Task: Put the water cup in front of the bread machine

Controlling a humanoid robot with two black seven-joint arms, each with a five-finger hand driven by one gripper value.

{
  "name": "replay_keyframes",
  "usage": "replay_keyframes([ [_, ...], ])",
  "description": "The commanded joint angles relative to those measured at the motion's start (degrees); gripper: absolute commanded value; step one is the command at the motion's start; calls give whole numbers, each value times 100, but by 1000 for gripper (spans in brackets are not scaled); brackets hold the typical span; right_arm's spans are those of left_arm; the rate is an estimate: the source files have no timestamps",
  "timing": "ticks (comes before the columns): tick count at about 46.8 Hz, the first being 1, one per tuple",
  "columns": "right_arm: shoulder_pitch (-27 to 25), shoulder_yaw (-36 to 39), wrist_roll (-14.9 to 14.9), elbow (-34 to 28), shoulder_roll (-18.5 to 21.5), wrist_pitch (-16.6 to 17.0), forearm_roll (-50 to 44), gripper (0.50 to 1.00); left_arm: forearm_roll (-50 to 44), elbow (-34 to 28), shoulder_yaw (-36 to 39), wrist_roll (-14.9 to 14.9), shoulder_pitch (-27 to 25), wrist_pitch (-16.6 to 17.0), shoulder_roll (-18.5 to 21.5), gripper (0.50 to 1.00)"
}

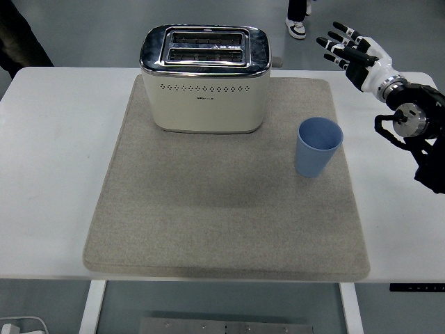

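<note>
A light blue cup point(318, 147) stands upright and empty on the right part of a grey mat point(222, 209). A cream toaster with a chrome top point(205, 78) stands at the back of the mat, left of the cup. My right hand point(350, 51) is raised above the table's back right corner, fingers spread and holding nothing. It is up and to the right of the cup, well apart from it. The left arm does not show.
The mat lies on a white table point(49, 153). In front of the toaster the mat is bare. A person's shoe point(296, 28) and a dark trouser leg point(21, 35) show on the floor beyond the table.
</note>
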Motion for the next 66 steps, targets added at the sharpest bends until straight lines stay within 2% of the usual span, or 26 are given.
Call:
replay_keyframes([
  [1, 3, 0, 0, 0, -17, 8, 0, 926, -4, 0, 0, 1, 0, -6, 0, 1000],
  [21, -6, -9, -9, 18, -78, 87, 0, 926, -13, -9, 0, 1, 0, -6, 0, 1000],
  [28, -15, 9, -9, 26, -271, 368, 35, 926, -13, -9, 0, 1, 0, -6, 0, 1000],
  [43, -146, -9, 0, 96, -843, 1247, 9, 926, -13, -18, 0, 1, 0, -6, 0, 1000],
  [57, -647, -9, 44, 580, -1475, 1976, -9, 926, -13, -18, 9, 19, 0, -6, 0, 1000],
  [62, -805, -9, 211, 764, -1730, 2275, -26, 928, -4, -27, 0, 1, 0, -6, 0, 1000],
  [66, -946, -9, 404, 835, -1915, 2277, -228, 928, -4, -44, 0, 1, 0, -6, 0, 1000],
])
